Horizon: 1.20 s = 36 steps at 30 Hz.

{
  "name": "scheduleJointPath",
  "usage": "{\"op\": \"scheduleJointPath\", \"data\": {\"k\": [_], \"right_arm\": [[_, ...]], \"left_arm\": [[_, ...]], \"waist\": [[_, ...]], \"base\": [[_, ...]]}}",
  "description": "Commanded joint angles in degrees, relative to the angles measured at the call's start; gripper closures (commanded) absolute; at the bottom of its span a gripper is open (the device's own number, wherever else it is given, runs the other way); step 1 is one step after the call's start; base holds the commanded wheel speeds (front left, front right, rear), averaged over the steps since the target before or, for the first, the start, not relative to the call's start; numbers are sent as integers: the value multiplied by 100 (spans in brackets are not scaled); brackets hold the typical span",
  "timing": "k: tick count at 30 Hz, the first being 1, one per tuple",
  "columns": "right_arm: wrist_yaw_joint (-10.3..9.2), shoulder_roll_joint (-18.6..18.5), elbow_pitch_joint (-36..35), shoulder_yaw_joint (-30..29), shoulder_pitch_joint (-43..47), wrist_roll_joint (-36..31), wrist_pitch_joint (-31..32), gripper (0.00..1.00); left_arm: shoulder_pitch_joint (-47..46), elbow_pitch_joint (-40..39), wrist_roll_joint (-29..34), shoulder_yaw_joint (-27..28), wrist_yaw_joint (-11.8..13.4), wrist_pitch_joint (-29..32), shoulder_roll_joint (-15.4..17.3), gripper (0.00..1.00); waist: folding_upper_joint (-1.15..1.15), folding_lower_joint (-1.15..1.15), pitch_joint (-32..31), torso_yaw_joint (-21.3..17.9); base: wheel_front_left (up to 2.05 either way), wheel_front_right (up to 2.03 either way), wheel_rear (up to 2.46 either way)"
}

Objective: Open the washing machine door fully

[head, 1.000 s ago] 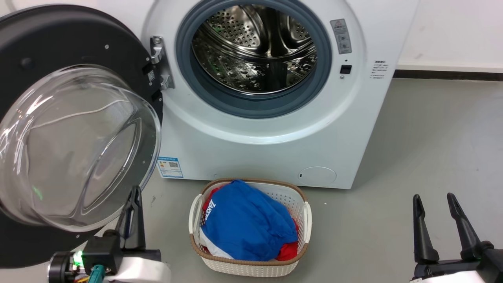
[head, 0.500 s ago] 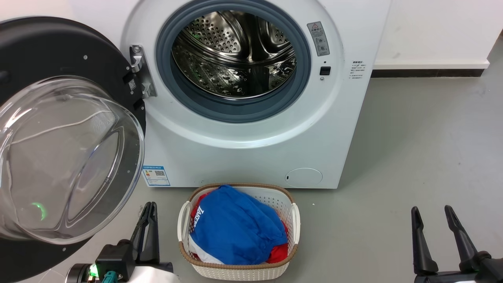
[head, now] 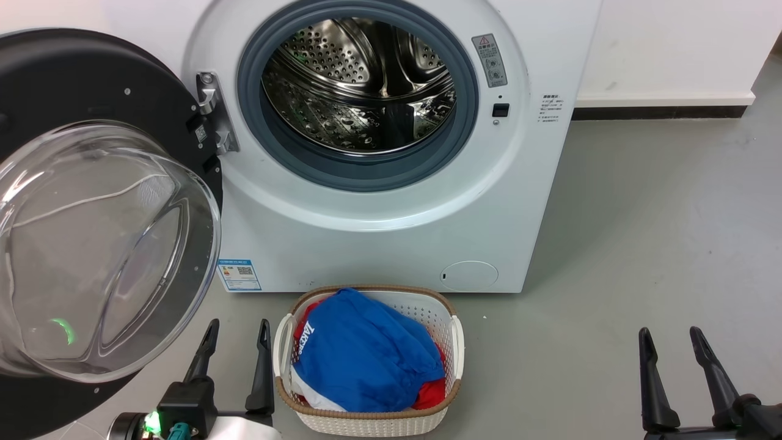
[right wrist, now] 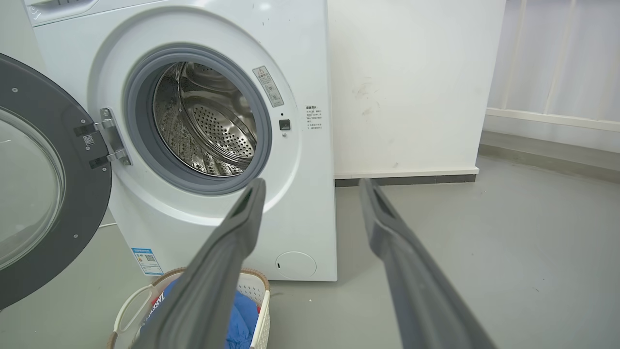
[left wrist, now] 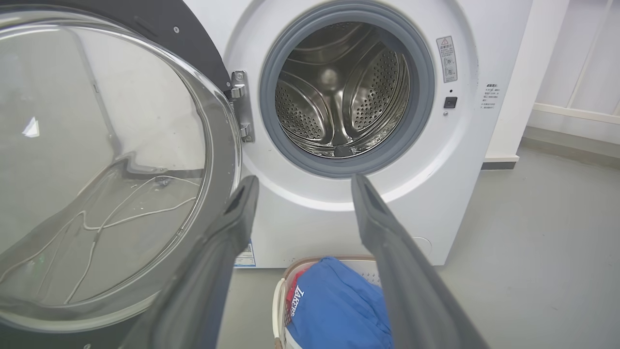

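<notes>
Left gripper (head: 239, 325), spread and empty, hangs just right of the wide-open washing machine door (head: 104, 232).

The washing machine door (head: 91, 79) is dark plastic around clear glass; the drum (head: 360, 98) is shiny steel.
</notes>
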Motion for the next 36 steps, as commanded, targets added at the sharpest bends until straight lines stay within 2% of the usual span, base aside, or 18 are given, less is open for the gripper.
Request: {"op": "scheduleJointPath", "data": {"k": [1,16,17,20,24,36], "right_arm": [[-1,9,11,-4,12,17,-9,0],[-1,9,41,15,-42,40,-9,0],[0,0,42,12,-21,45,0,100],[0,2,197,25,10,53,7,100],[0,-7,238,50,-25,382,54,100],[0,-91,480,92,-327,1803,323,100]], "left_arm": [[-7,19,34,-8,21,15,-13,0],[-2,67,120,-20,41,15,-13,0],[-1,64,94,-17,9,0,0,100],[46,231,83,-17,2,1,-1,100],[-35,329,-234,64,-25,123,-1,100],[-169,369,-1662,158,-136,439,-3,100]], "waist": [[0,0,9,1],[0,0,16,5],[0,0,16,7],[0,1,16,6],[0,1,23,5],[0,1,53,-1]], "base": [[0,0,0],[0,0,0],[0,0,0],[0,0,0],[0,0,0],[0,0,0]]}}
